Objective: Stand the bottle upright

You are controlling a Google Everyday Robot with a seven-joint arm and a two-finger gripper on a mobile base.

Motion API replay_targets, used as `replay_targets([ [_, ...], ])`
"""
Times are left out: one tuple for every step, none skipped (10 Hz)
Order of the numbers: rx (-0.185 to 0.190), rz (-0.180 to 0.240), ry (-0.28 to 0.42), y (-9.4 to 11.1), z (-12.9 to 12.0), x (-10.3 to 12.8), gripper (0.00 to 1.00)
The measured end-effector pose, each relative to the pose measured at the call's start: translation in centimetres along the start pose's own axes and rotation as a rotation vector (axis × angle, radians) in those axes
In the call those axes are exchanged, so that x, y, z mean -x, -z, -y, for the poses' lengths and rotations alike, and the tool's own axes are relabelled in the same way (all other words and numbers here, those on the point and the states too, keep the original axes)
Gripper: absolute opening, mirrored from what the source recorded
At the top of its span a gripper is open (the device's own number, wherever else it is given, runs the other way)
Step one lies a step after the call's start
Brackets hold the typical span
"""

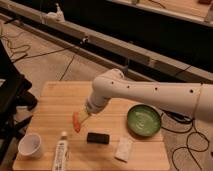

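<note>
Hovering end effector point(83, 116) near orange item point(61, 155)

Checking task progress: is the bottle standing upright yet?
No: the bottle lies flat near the table's front edge, and the gripper hangs by the orange item, away from the bottle.

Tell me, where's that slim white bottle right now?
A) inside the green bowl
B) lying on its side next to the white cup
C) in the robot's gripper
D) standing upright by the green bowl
B: the bottle lies flat on the wooden table beside the white cup, while the gripper hangs by the orange item, away from the bottle.
</note>
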Motion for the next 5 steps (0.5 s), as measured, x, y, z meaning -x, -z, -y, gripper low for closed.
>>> replay_targets([
  [0.050, -0.003, -0.068, -1.4, -0.7, 0.5, 0.66],
  [0.082, -0.015, -0.110, -2.7, -1.3, 0.9, 0.66],
  [0.090, -0.030, -0.129, -3.7, -1.6, 1.0, 0.66],
  [0.078, -0.050, -0.137, -4.7, -1.7, 1.0, 0.66],
  [0.058, -0.065, -0.138, -5.4, -1.8, 1.1, 0.66],
])
